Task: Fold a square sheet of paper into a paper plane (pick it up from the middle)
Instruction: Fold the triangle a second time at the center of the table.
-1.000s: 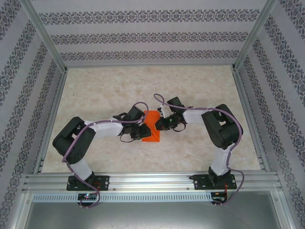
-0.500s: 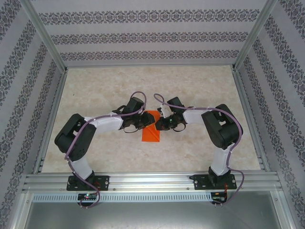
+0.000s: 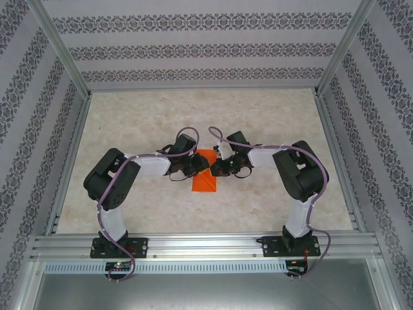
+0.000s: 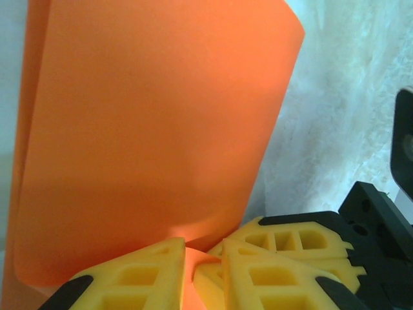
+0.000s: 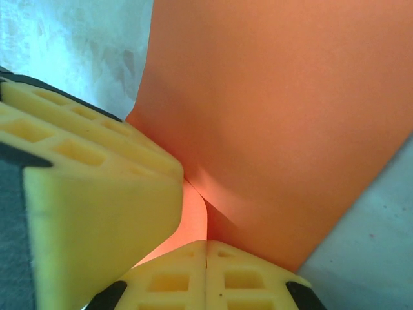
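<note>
- Arms are meeting at the centre of the top external view, over the pale marbled table [image 3: 271, 116]. The square sheet of paper [image 3: 205, 182] is lying between them as a narrow bright orange strip running toward the lower centre.
- The left gripper [image 3: 195, 166] is touching the strip's upper left edge and the right gripper [image 3: 217, 169] its upper right edge. Their openings are too small to judge from this height.
- Left wrist view: the sheet [image 4: 148, 129] is rising as a smooth, matte, gently curved orange wall across the left and middle of the frame, doubling over along the far left edge.
- The left gripper's yellow ribbed fingers [image 4: 135, 278] are sitting at the bottom, partly open, with the sheet's lower edge showing in the gap between them. A yellow finger of the right gripper is showing just behind, at lower right.
- Right wrist view: the sheet [image 5: 284, 116] is spreading across the upper right, creasing down toward the bottom centre.
- The right gripper's fingers [image 5: 168, 281] are pressing fully together there, nipping a fold of the sheet at their seam. A blocky yellow finger of the left gripper is touching the sheet at left.
</note>
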